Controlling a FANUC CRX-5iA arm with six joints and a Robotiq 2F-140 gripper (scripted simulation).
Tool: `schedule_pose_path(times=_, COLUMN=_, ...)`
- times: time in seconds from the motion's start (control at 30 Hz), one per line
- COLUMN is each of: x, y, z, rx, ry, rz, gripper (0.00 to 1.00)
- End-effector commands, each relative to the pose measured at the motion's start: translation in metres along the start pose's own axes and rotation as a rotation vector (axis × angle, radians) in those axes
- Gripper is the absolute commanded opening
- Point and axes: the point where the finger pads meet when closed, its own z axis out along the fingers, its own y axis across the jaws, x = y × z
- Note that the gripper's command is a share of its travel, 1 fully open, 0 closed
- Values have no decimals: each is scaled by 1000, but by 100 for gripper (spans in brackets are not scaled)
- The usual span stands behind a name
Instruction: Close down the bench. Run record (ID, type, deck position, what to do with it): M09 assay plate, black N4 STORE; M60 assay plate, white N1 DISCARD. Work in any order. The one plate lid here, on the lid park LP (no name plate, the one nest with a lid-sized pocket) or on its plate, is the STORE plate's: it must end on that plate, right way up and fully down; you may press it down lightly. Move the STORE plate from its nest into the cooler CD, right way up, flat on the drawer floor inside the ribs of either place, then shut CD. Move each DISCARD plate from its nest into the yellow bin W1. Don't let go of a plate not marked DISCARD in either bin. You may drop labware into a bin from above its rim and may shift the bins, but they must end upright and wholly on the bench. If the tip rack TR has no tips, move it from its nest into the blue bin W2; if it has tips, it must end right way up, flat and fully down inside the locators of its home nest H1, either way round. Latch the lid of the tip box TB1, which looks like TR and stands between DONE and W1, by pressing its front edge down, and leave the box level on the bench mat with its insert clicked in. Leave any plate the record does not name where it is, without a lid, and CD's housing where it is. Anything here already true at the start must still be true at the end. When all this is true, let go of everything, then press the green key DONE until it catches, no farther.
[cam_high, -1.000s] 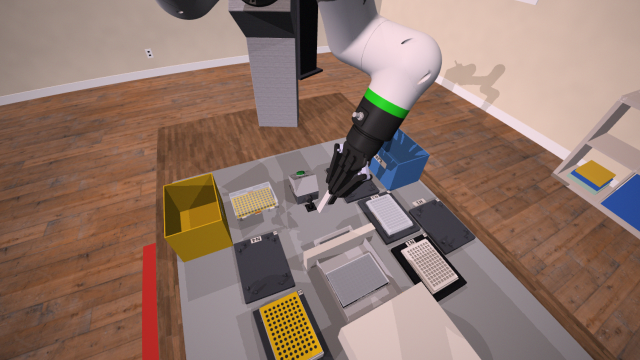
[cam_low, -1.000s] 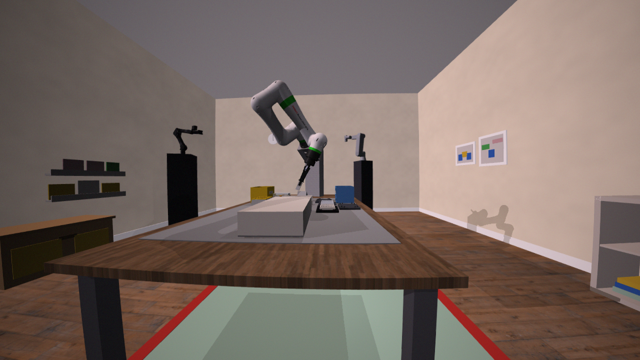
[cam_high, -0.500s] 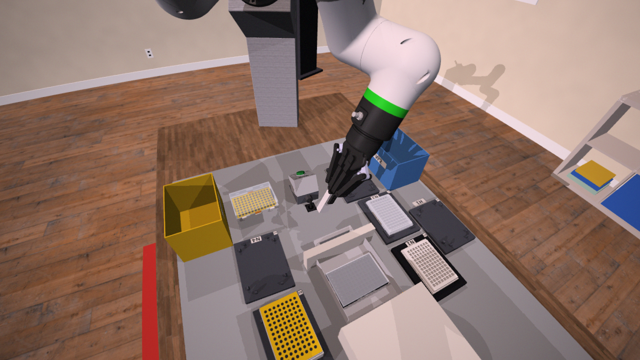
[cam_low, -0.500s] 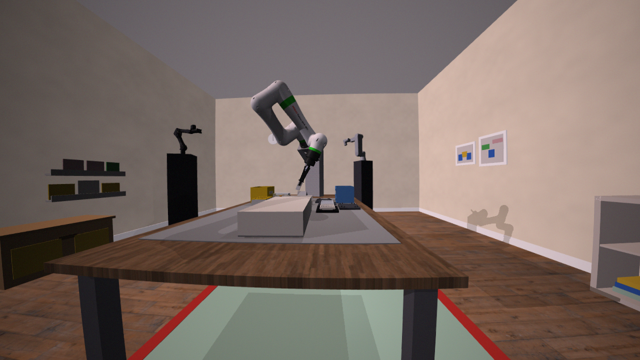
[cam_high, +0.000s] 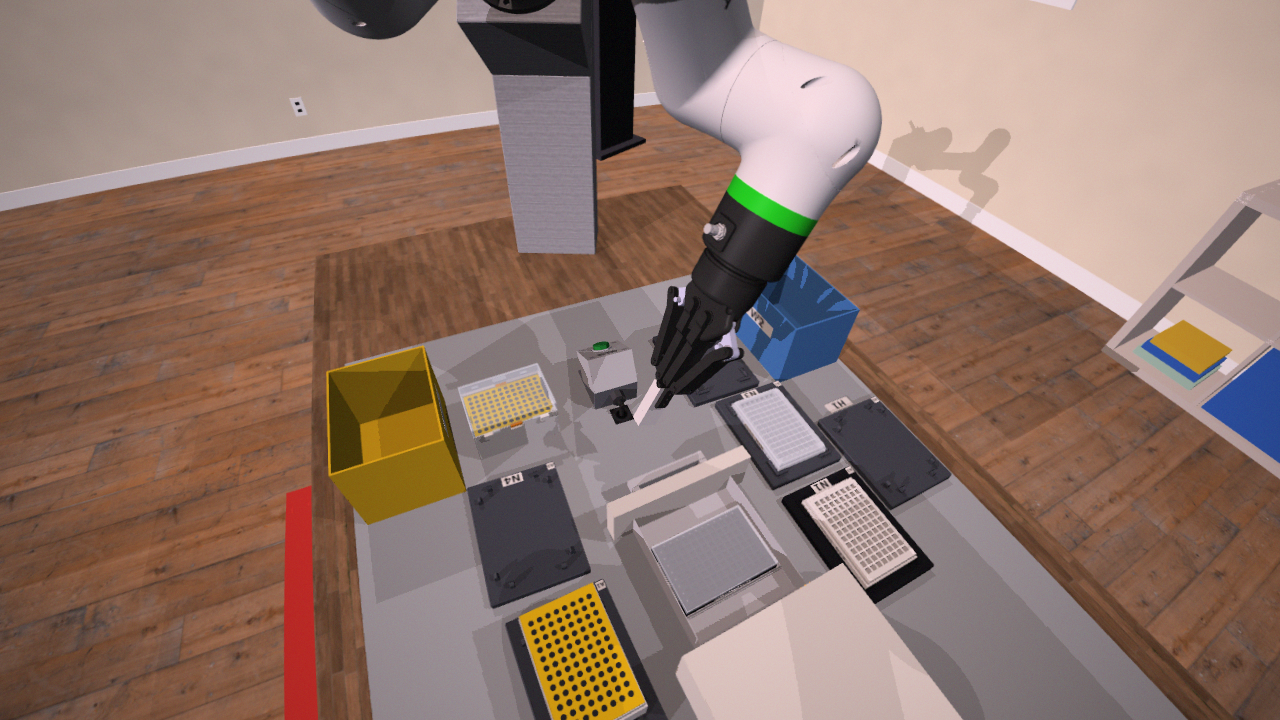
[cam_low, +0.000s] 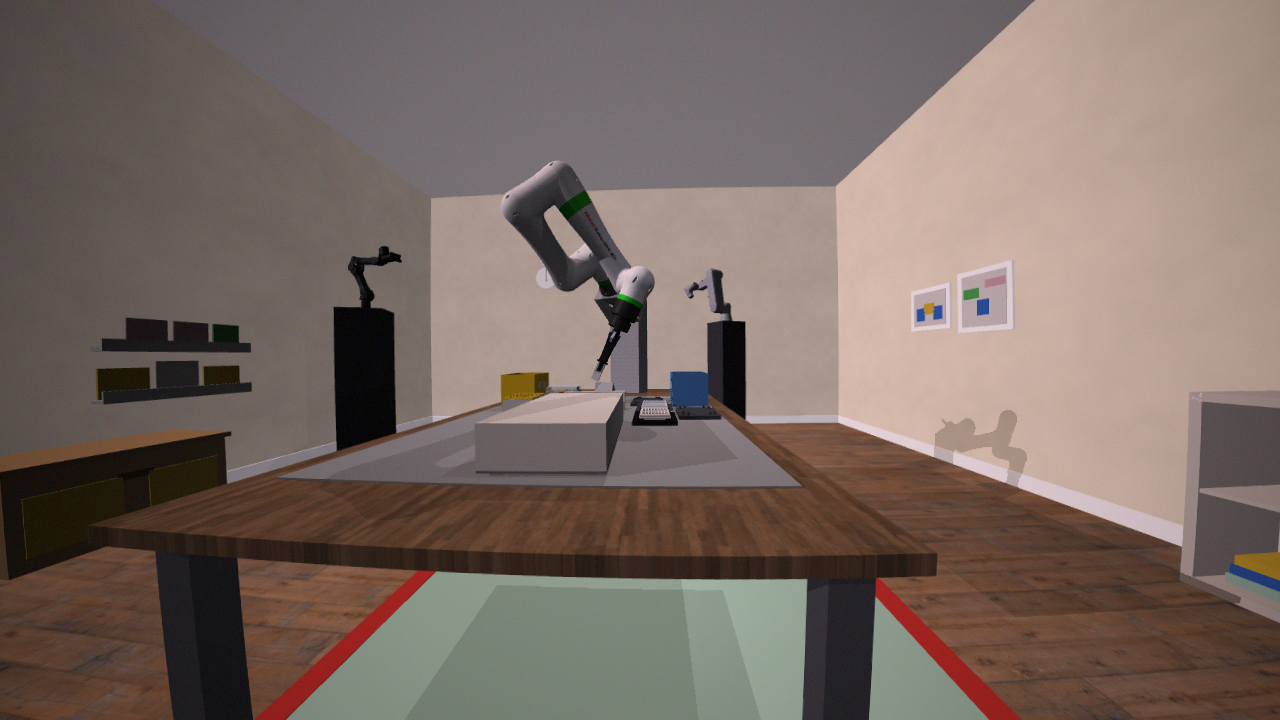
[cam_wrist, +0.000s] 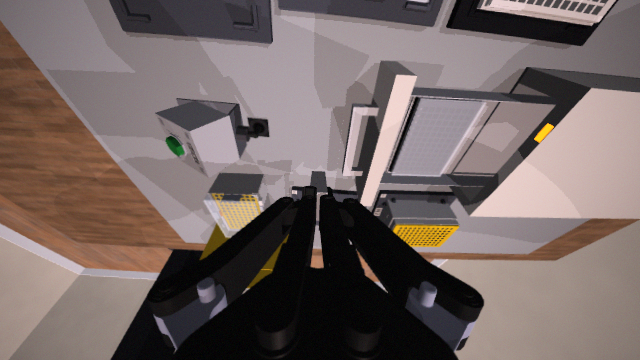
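Observation:
My gripper (cam_high: 646, 407) (cam_wrist: 318, 182) (cam_low: 597, 368) is shut and empty. It hangs tilted above the grey mat between the DONE box (cam_high: 606, 374) (cam_wrist: 210, 135) and the cooler's drawer front (cam_high: 675, 488) (cam_wrist: 387, 140). The drawer stands open. A dark plate under a clear lid (cam_high: 711, 555) (cam_wrist: 432, 135) lies flat inside it. The white plate (cam_high: 859, 528) (cam_wrist: 545, 7) sits on nest N1. Nest N4 (cam_high: 523, 532) is bare. The yellow tip rack TR (cam_high: 581, 658) (cam_wrist: 425, 235) sits on its nest at the front. The tip box TB1 (cam_high: 505, 402) (cam_wrist: 235, 210) stands between the DONE box and the yellow bin (cam_high: 384, 429) (cam_low: 523, 385).
The blue bin (cam_high: 796, 326) (cam_low: 689, 386) stands behind my wrist. Another white plate (cam_high: 776, 428) sits on a nest beside the bare H1 nest (cam_high: 881, 452). The cooler housing (cam_high: 805, 653) (cam_low: 550, 434) (cam_wrist: 575, 165) fills the front. The green key (cam_high: 600, 344) (cam_wrist: 174, 145) tops the DONE box.

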Motion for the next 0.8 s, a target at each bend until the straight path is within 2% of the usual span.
schedule_pose_path(times=0.0, x=0, y=0, z=0, rx=0, ry=0, rz=0, gripper=0)
schedule_pose_path(times=0.5, x=0, y=0, z=0, rx=0, ry=0, rz=0, gripper=0)
schedule_pose_path(times=0.77, x=3, y=0, z=7, rx=0, ry=0, rz=0, gripper=0)
